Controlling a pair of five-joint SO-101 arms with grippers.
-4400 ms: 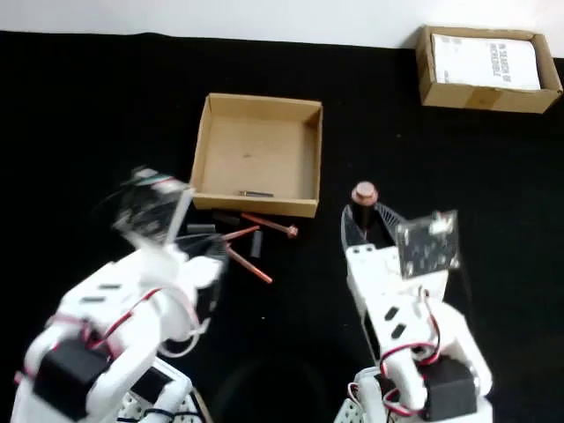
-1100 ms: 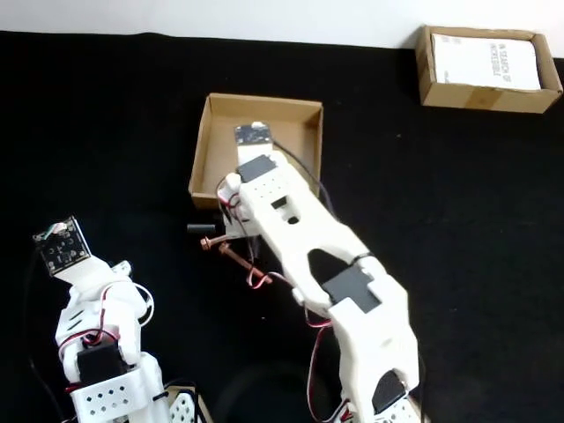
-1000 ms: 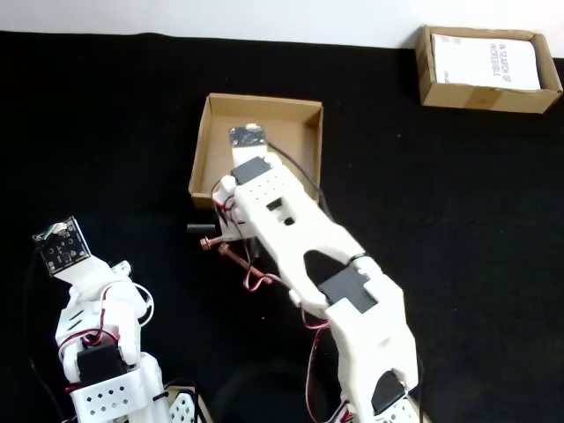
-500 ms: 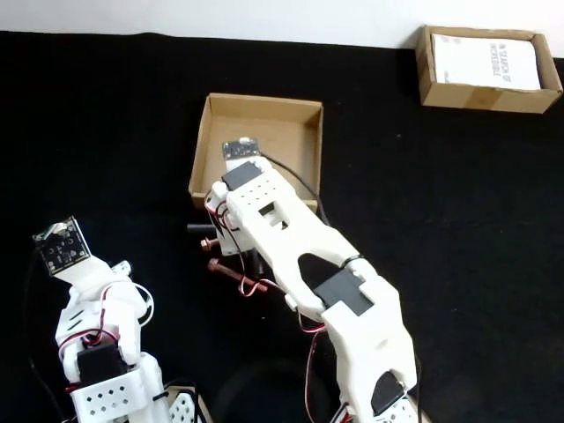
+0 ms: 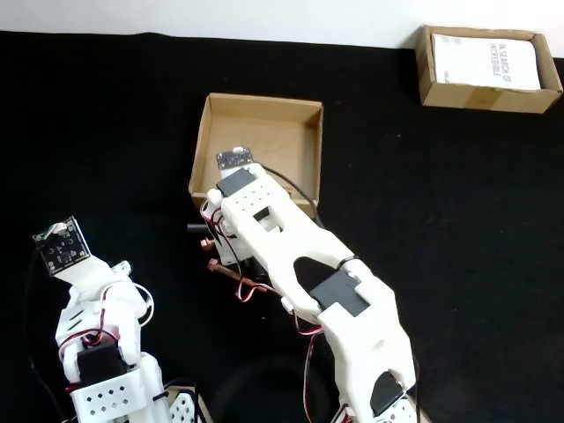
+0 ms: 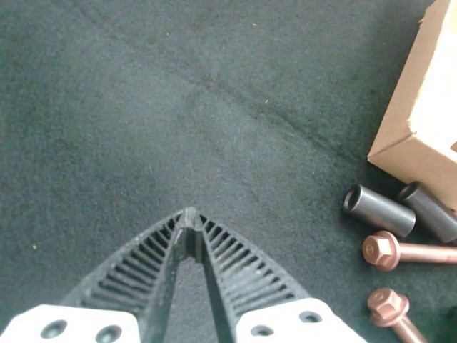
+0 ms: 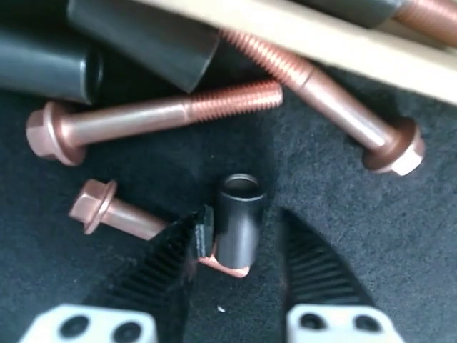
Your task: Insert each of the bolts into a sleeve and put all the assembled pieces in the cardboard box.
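Sleeve (image 7: 239,218) between parted fingers of right gripper (image 7: 246,223)

Position of arms: the right arm (image 5: 291,256) was stretched over the black table (image 5: 441,220) to the front left corner of the cardboard box (image 5: 210,145). The left arm (image 5: 97,317) was folded at the table's near left, well apart from the box.

Right gripper: released, jaws apart, nothing grasped. One dark sleeve lay on the cloth between them. One finger (image 7: 187,250) appeared to touch the sleeve's side; the other stood clear of it.

Left gripper (image 6: 189,223): clenched, tips together, nothing between them, over bare cloth.

Loose parts: all lay just outside the box's front wall. A long bolt (image 7: 143,120) lay just beyond the open end of the sleeve. A short bolt (image 7: 107,207) lay beside the touching finger. A third bolt (image 7: 343,114) ran slantwise out from the foot of the wall, head outward. Two further sleeves (image 7: 143,39) lay side by side near the wall; contact with it could not be confirmed.

Box contents: part of a dark tube and a copper shank showed past the wall; whether they were joined could not be told.

Other: a second box (image 5: 489,66) holding a printed sheet stood at the far right, well apart.
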